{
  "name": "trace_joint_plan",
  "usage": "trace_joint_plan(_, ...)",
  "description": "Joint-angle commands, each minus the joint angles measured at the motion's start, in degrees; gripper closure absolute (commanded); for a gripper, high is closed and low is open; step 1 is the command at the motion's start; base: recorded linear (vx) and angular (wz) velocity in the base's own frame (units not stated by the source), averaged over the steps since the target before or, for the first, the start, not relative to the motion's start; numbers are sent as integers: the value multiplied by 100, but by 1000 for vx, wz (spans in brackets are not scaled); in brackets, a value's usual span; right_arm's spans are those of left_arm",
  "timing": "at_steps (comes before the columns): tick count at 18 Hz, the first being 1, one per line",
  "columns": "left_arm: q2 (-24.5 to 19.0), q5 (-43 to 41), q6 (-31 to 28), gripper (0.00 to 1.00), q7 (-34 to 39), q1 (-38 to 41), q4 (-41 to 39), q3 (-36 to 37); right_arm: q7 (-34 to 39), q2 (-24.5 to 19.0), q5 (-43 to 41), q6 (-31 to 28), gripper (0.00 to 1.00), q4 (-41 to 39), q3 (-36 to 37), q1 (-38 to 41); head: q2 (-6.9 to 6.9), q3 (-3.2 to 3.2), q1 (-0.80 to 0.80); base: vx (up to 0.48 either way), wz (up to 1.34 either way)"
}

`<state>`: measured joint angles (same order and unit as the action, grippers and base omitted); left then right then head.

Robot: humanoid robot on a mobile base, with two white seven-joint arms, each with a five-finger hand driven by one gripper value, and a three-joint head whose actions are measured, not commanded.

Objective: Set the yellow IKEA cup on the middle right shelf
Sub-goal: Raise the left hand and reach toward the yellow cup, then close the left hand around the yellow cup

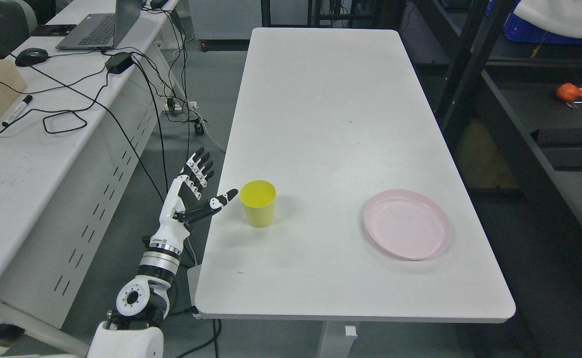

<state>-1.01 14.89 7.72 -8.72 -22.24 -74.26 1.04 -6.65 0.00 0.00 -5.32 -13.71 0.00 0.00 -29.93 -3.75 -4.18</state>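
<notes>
Yellow cup [258, 203] stands upright on the white table [331, 114], near the table's left edge, abt 8 o'clock from the table's middle. It's empty inside, smooth plastic, round, wider at the top than the bottom. Left hand [197, 191] is just beside it, at the cup's 9 o'clock, not touching. Fingers [200, 164] are spread wide & point up, thumb sticks out toward the cup w/ a small gap. It holds nothing. Right hand isn't in the pic. So the task looks barely begun: no grab yet, no lift, & the cup still has to go to the dark shelf rack [530, 149] at 3 o'clock, well apart from it. Pink plate [407, 223] sits at the cup's 3 o'clock, flat, round, shiny. Table top is hard & smooth w/ round corners. Hand is white & black, hard shell w/ joints.
</notes>
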Motion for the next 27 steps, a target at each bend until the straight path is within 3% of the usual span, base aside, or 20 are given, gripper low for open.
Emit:
trace_joint_plan(1, 1, -21, 98, 1, 116, -544, 1413, 204, -3, 100, -141, -5, 1, 0, -97, 79, 0, 0, 0, 0, 0)
trace_joint_plan(9, 1, -803, 89, 1, 72, -843, 1757, 633, -3, 100, -141, -5, 1, 0, -97, 79, 0, 0, 0, 0, 0)
trace_joint_plan(20, 1, -812, 484, 1, 37, -843, 1590, 1346, -3, 100, -141, -5, 1, 0, -97, 79, 0, 0, 0, 0, 0)
trace_joint_plan(27, 1, -847, 344, 1, -130, -764, 1765, 1487, -3, 100, -141, -5, 1, 0, -106, 79, 0, 0, 0, 0, 0)
